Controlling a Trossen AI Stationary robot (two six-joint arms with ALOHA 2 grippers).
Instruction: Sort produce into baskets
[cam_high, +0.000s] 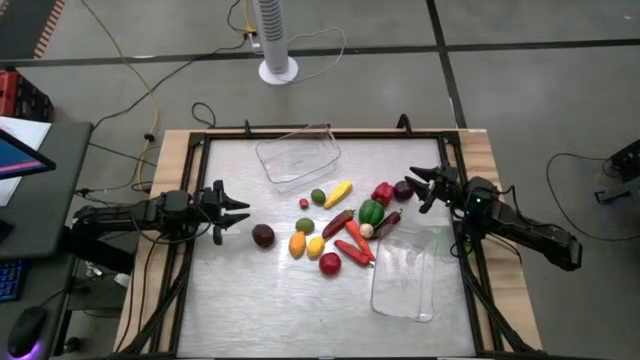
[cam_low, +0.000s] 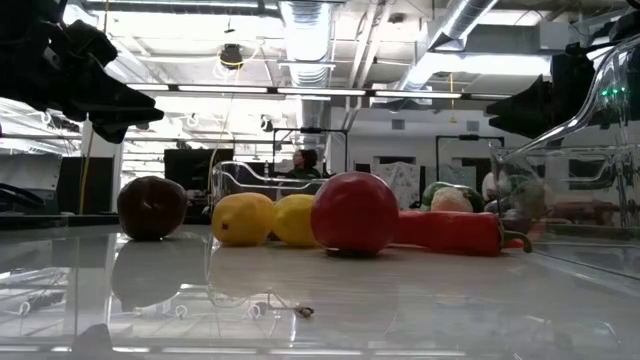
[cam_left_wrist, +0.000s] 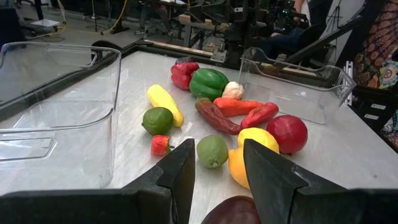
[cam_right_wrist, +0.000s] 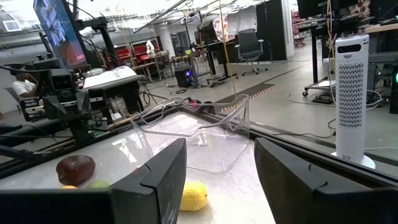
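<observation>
Tabletop (cam_high: 250, 300) pale and glossy, black frame round it; concrete floor and white tower fan (cam_high: 276, 40) beyond. My left gripper (cam_high: 234, 213) raised at table's left, fingers spread, dark purple fruit (cam_high: 263, 236) just ahead. My right gripper (cam_high: 424, 187) at right edge, fingers apart, nothing held. Produce clustered mid-table: green pepper (cam_high: 371, 211), red apple (cam_high: 330, 264), carrot (cam_high: 353, 251). Far basket (cam_high: 298, 153) near back rail, near basket (cam_high: 405, 272) beside cluster on right; I see nothing in either.
</observation>
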